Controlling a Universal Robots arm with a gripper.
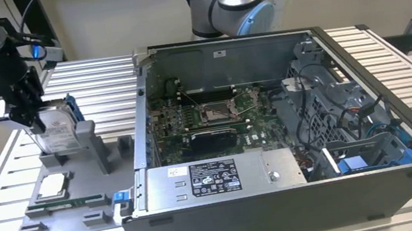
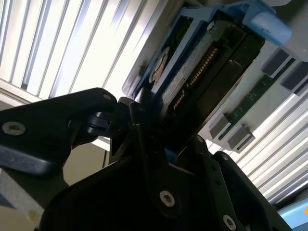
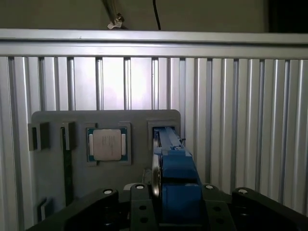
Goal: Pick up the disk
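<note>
While the gripper (image 1: 29,119) pinches the disk (image 1: 60,130) upright, the grey holder (image 1: 89,147) hides its lower edge from you. Black fingers (image 2: 144,139) cover its near end.

exterior view: evenly lit | second wrist view: glare on slats (image 2: 62,43) | first wrist view: dim

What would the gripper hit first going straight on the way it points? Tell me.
The disk: the gripper points down onto its top edge. Under it, the grey holder, probably.
</note>
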